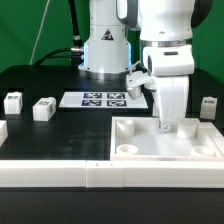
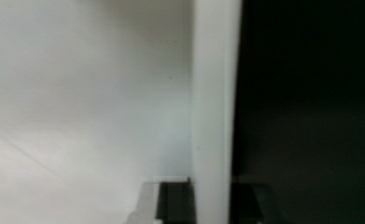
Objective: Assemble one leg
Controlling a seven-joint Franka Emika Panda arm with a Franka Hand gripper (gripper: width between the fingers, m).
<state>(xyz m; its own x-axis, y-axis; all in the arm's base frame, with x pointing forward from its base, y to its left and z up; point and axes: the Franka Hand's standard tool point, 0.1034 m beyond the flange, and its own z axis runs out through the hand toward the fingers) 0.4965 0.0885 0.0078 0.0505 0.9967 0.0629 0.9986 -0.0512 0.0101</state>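
A: Fingers (image 1: 163, 124) gripping anything?
B: Cannot tell; the gripper (image 1: 167, 127) is hanging low over the panel (image 1: 190, 150), its tips blurring against white.
A: Where is the leg (image 1: 209, 106) sitting?
B: It is lying on the table (image 1: 60, 127), beside the panel, at the exterior view's right.

The legs (image 1: 43, 108) look like matt white plastic, each with a printed black-and-white tag. The large square piece (image 1: 190, 143) is smooth white plastic with a faint sheen. The table (image 1: 60, 135) is matt black. The arm's shell (image 1: 165, 30) is glossy white plastic. The marker board (image 1: 72, 99) is matt white.
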